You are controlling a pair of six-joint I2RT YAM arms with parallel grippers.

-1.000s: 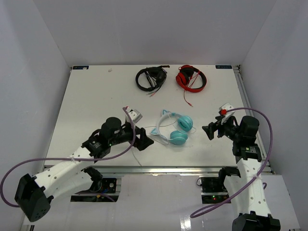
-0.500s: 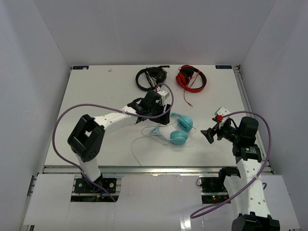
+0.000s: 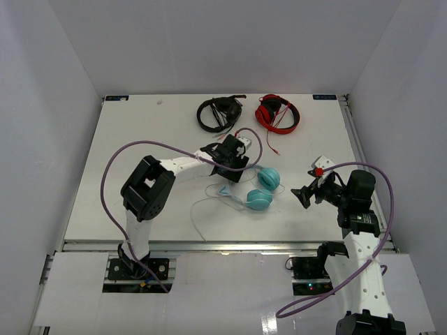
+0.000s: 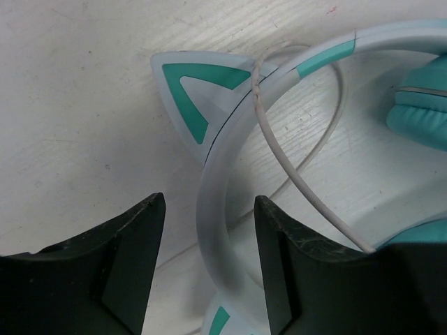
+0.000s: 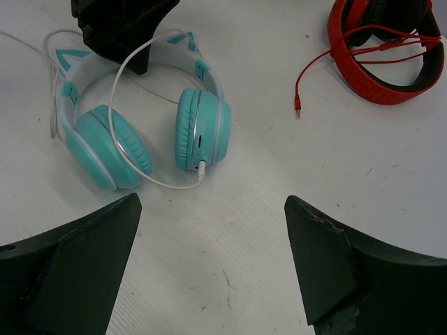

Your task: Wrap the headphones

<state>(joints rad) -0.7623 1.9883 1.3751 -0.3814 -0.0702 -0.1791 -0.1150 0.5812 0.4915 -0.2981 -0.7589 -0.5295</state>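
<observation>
The teal headphones [image 3: 258,188] lie flat on the table's middle, ear cups toward the right arm; their thin white cable [image 3: 199,213] trails left and toward the front. My left gripper [image 3: 233,162] is open over the white-and-teal headband. In the left wrist view the headband [image 4: 218,167] runs between the two black fingers [image 4: 133,269] with a gap on each side, next to a cat ear [image 4: 195,87] and the cable [image 4: 297,174]. My right gripper [image 3: 304,194] is open and empty, right of the ear cups [image 5: 202,129], its plug end in view.
Black headphones [image 3: 218,113] and red headphones [image 3: 277,112] lie at the back of the table, the red ones' cable and plug [image 5: 298,108] reaching forward. White walls close in the table on three sides.
My left arm has swung from the front left across to the headband and lowered its open jaws round it. The white cable has not shifted. The right gripper has barely moved.
</observation>
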